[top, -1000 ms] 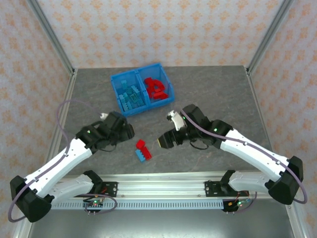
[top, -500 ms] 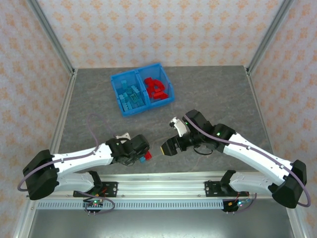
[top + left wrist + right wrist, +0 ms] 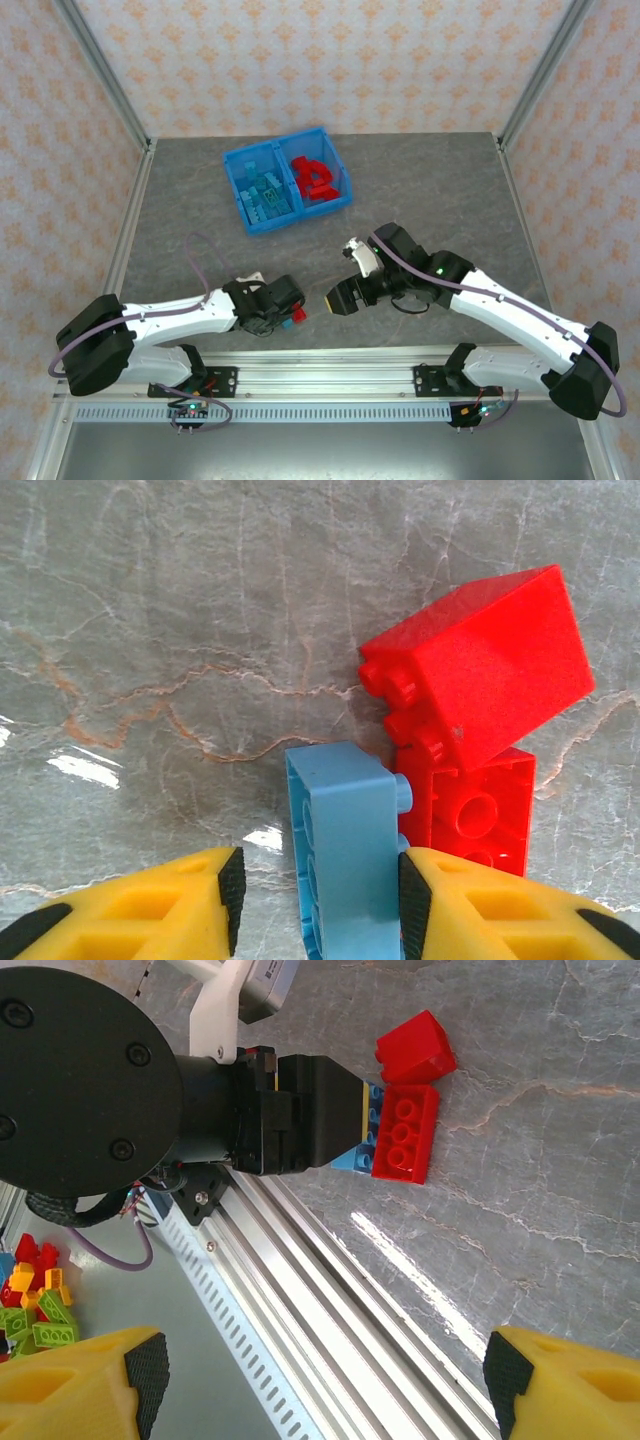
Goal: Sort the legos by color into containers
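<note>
A light blue lego (image 3: 345, 850) stands on its side between the fingers of my left gripper (image 3: 321, 898). The right pad touches it, and a gap remains at the left pad (image 3: 232, 892). Two red legos (image 3: 480, 670) (image 3: 480, 810) lie against its studded side. From above, this cluster (image 3: 297, 315) sits near the table's front edge at my left gripper (image 3: 289, 319). My right gripper (image 3: 336, 298) (image 3: 322, 1380) hovers just to the right, open and holding nothing. The blue bin (image 3: 233, 160) at the back holds light blue legos (image 3: 265, 195) in its left container and red ones (image 3: 315, 178) in its right.
An aluminium rail (image 3: 330, 380) (image 3: 330, 1290) runs along the near edge just in front of the cluster. Several loose coloured bricks (image 3: 35, 1300) lie off the table below the rail. Metal frame posts (image 3: 100, 70) stand at the back corners.
My left arm swung down to the near edge and brought its gripper round the light blue lego, jaws narrowing. My right gripper shifted slightly toward the front.
</note>
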Controlling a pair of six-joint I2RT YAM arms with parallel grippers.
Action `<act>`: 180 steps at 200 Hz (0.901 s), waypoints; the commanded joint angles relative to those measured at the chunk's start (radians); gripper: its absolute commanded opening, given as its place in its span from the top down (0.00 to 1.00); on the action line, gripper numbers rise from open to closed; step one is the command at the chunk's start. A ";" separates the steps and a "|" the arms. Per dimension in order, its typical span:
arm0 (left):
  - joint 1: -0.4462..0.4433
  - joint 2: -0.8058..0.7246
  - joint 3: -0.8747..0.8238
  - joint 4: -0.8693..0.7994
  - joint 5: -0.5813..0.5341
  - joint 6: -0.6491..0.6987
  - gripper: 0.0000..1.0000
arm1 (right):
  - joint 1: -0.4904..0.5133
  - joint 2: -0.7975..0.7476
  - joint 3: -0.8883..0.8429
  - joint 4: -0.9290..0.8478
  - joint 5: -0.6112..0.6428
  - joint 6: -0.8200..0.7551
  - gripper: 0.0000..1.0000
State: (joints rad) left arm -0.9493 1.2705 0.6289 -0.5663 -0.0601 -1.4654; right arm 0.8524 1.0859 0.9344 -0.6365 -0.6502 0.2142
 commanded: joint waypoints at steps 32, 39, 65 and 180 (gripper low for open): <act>-0.006 0.014 -0.032 -0.053 -0.012 0.031 0.51 | 0.002 -0.002 -0.009 0.006 0.029 0.017 0.17; -0.006 0.019 -0.034 -0.049 -0.019 0.030 0.46 | 0.002 -0.001 -0.009 0.010 0.031 0.019 0.16; -0.006 0.048 -0.038 0.005 -0.023 0.035 0.40 | 0.002 -0.001 -0.009 0.010 0.034 0.027 0.17; -0.005 -0.063 0.038 -0.127 -0.128 0.075 0.68 | 0.004 -0.006 0.004 0.005 0.007 0.038 0.17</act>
State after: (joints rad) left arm -0.9493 1.2976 0.6098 -0.5877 -0.0727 -1.4120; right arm 0.8524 1.0859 0.9329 -0.6361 -0.6197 0.2440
